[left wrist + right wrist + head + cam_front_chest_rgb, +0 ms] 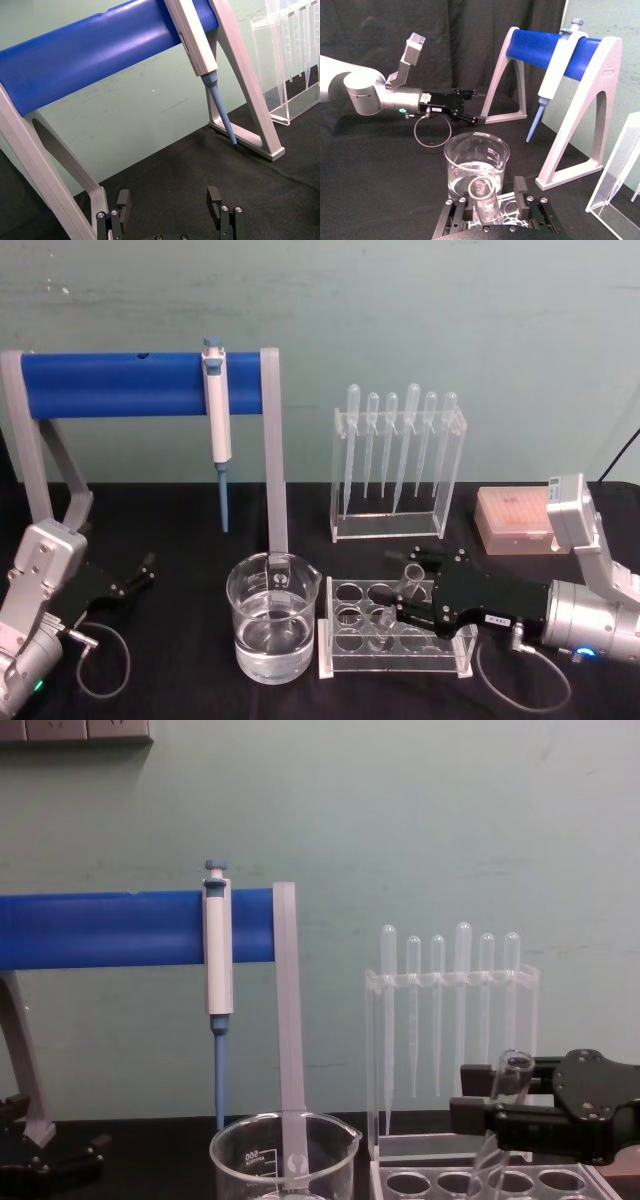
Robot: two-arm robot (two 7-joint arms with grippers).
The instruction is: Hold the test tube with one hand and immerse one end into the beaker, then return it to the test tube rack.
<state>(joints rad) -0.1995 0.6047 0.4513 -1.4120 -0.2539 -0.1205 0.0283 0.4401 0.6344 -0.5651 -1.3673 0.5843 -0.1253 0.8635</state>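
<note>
A: Head view, item one: tube (408,585), tilted in the rack (395,655) near the table's front edge, flanked by the right gripper (400,590). The jaws are opening, not closed on the glass. Beaker (272,617) listed just beside the rack's left end, part-filled.

B: Left gripper (140,575)?

A: Parked at the table's left edge, fingers spread, nothing held.

B: Risks?

A: The tilted tube may be jammed against its hole if lifted askew; the beaker's rim could be clipped. Open room is noted above the beaker; the stand post (273,450) crowds behind.
</note>
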